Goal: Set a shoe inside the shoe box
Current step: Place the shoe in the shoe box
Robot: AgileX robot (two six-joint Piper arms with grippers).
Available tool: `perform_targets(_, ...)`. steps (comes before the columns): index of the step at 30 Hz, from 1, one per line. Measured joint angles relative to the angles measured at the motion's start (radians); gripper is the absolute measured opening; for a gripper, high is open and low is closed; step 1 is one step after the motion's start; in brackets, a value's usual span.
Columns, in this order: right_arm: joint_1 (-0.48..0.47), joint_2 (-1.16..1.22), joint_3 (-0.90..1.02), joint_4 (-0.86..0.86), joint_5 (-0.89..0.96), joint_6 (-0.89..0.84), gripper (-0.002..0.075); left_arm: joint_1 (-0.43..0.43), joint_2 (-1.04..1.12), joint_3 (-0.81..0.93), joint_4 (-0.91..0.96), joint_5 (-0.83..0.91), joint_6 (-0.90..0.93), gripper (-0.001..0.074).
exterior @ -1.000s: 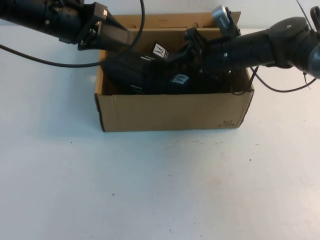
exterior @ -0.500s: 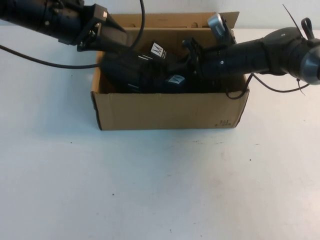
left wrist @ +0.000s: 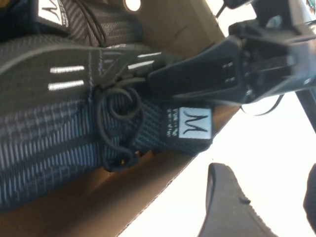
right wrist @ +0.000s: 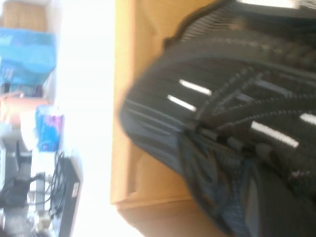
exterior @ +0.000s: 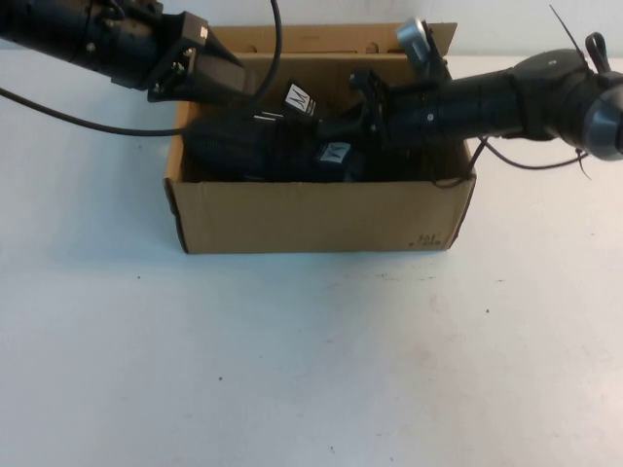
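Note:
The brown cardboard shoe box point(exterior: 311, 214) stands open on the white table. A black mesh shoe point(exterior: 273, 156) lies along its front wall, and a matching one point(exterior: 304, 99) lies behind it. My right gripper point(exterior: 355, 122) reaches in from the right. It is shut, with its tips point(left wrist: 153, 79) against the front shoe's point(left wrist: 59, 133) laces by the tongue label; I cannot tell whether it pinches anything. My left gripper point(exterior: 229, 78) hovers over the box's back left corner. Its fingers point(left wrist: 227, 207) are open, with only table between them. In the right wrist view the shoe point(right wrist: 237, 113) lies against the box wall point(right wrist: 133, 74).
The box's flap lid point(exterior: 321, 39) stands up at the back. A black cable point(exterior: 88, 122) from the left arm trails over the table left of the box, and another point(exterior: 535, 161) hangs from the right arm. Bare white table point(exterior: 311, 370) stretches in front of the box.
The right gripper has shut inside the box and pushed left. The box with both shoes slid a little to the left. The left gripper stayed as it was.

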Motion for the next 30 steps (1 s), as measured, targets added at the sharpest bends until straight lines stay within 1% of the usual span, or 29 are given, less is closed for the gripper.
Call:
perform_targets(4, 0.000, 0.002, -0.075, -0.025, 0.042, -0.004, 0.0002, 0.000, 0.000, 0.000, 0.000, 0.000, 0.000, 0.0298)
perform_targets(7, 0.000, 0.002, -0.147, -0.073, 0.071, 0.035, 0.0002, 0.000, 0.000, 0.000, 0.000, 0.000, 0.000, 0.0298)
perform_targets(13, 0.000, 0.002, -0.227, -0.246, 0.171, 0.181, 0.0001, 0.000, 0.000, 0.000, 0.000, 0.000, -0.004, 0.0298)
perform_targets(17, 0.000, 0.004, -0.231, -0.339, 0.226, 0.226, 0.0001, 0.000, 0.000, 0.000, 0.000, 0.000, -0.004, 0.0298)
perform_targets(24, -0.002, 0.012, -0.234, -0.357, 0.251, 0.276, 0.0001, 0.000, 0.000, 0.000, 0.000, 0.000, -0.004, 0.0298)
perform_targets(30, -0.003, 0.031, -0.236, -0.366, 0.267, 0.356, 0.0001, 0.000, 0.000, 0.000, 0.000, 0.000, -0.004, 0.0298)
